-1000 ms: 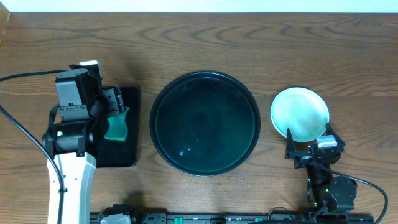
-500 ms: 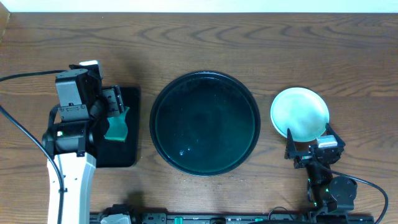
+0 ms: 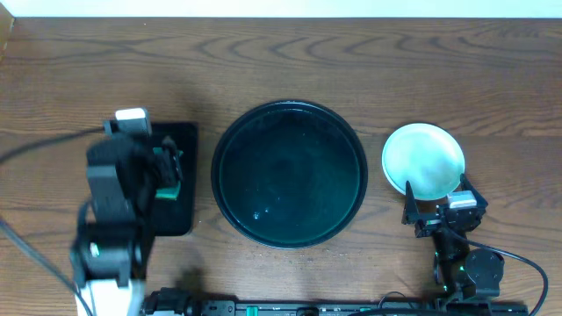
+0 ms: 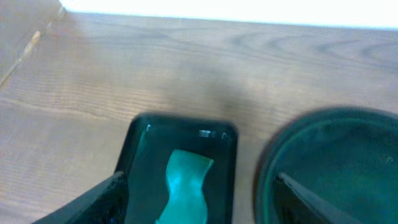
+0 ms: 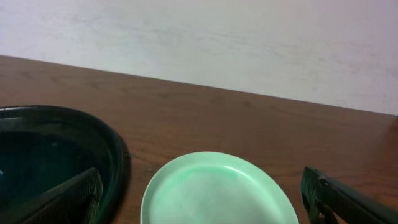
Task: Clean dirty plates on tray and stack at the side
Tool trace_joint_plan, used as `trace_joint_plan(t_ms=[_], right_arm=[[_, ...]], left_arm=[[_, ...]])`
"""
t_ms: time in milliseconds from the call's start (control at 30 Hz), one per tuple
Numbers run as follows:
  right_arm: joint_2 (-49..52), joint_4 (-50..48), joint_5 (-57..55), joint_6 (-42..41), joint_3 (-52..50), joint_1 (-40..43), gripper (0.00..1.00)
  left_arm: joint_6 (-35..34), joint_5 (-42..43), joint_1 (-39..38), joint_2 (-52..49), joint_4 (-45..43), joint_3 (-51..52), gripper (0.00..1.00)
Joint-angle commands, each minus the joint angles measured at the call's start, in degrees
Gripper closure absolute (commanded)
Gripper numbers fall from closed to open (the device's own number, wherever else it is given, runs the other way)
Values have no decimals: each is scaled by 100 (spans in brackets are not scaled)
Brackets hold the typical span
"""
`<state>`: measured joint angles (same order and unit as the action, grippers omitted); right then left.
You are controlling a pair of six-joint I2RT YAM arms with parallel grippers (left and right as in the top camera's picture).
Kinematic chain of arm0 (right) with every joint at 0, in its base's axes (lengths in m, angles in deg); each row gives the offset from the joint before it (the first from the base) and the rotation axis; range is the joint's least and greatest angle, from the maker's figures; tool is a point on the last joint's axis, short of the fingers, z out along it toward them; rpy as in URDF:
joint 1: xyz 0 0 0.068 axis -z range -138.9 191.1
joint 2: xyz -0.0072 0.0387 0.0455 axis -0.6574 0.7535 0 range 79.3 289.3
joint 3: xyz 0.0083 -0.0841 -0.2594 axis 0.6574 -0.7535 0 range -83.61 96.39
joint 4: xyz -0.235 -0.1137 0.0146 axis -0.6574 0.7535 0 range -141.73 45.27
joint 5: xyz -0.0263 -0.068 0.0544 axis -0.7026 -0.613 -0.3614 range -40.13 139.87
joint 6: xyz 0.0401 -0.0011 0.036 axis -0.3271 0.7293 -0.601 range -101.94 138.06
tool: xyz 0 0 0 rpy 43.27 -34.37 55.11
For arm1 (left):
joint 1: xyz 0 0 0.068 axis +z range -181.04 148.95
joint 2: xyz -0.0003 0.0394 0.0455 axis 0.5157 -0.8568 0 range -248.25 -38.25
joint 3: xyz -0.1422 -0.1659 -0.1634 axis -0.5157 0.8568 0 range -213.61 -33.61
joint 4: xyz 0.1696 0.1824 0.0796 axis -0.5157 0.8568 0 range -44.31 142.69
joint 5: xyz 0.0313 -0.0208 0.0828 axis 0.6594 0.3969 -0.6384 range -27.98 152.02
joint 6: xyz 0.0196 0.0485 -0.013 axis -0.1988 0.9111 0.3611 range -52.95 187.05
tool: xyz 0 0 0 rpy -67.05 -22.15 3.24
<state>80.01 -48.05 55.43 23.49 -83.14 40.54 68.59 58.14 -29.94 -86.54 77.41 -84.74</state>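
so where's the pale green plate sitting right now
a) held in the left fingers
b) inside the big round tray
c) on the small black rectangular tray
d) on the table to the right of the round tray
d: the overhead view shows the pale green plate resting on the wooden table, just clear of the right rim of the round tray, which holds nothing.

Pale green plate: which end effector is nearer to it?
Right. The right end effector sits open at the near edge of the pale green plate; the left end effector hangs across the round tray, above the teal sponge in the small black tray.
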Motion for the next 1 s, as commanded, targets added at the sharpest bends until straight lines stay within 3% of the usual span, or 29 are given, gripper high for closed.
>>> trace_joint_plan(t_ms=[0, 133, 267, 567, 967], right_arm=[[-37, 17, -39, -68, -15, -61, 1], [-37, 17, -39, -68, -15, -61, 1], [-37, 17, -39, -68, -15, -61, 1], [-37, 17, -37, -68, -15, -61, 1], [-37, 15, -39, -68, -15, -61, 1]], left_arm=[[37, -109, -179, 1106, -933, 1119, 26], [39, -111, -177, 2450, -2133, 2450, 26], [39, -111, -179, 3427, -2750, 3451, 26], [146, -114, -177, 4538, -2992, 4725, 26], [450, -133, -179, 4822, -2922, 4970, 26]])
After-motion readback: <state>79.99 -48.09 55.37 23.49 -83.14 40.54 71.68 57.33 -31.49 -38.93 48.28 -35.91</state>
